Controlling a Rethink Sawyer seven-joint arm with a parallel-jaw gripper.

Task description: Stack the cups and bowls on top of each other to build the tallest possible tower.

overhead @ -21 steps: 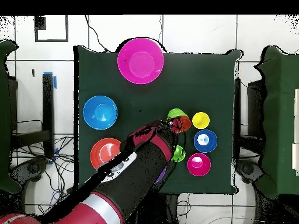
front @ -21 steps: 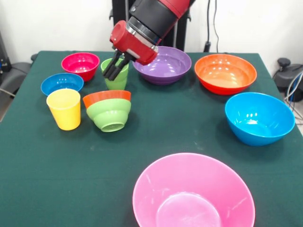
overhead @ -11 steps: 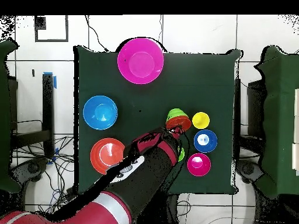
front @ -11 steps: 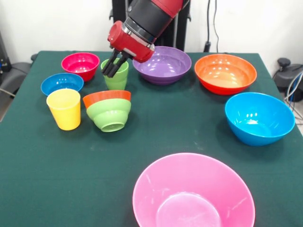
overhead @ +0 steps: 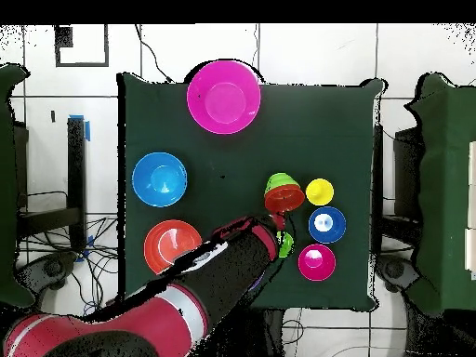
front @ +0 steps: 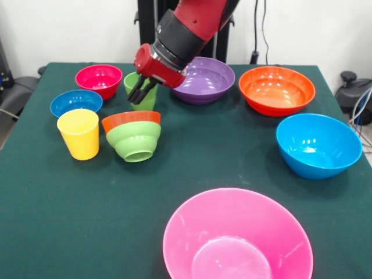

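My gripper (front: 139,96) hangs open at the rim of the light green cup (front: 150,102), its dark fingers (front: 135,95) overlapping the cup's near side. The overhead view shows the arm covering most of this cup (overhead: 285,245). The yellow cup (front: 78,133) stands upright at the left. Beside it, a small green bowl (front: 135,140) and an orange-red bowl (front: 125,120) lie nested and tipped over. A magenta-red bowl (front: 99,78) and a dark blue bowl (front: 75,103) sit left of the gripper. The purple bowl (front: 203,81) is just behind the arm.
The large orange bowl (front: 276,90) and the light blue bowl (front: 318,145) sit on the right of the green table (front: 70,221). The large pink bowl (front: 237,238) is at the near edge.
The gripper has come down and drawn in closer to the light green cup. No cup or bowl has moved.
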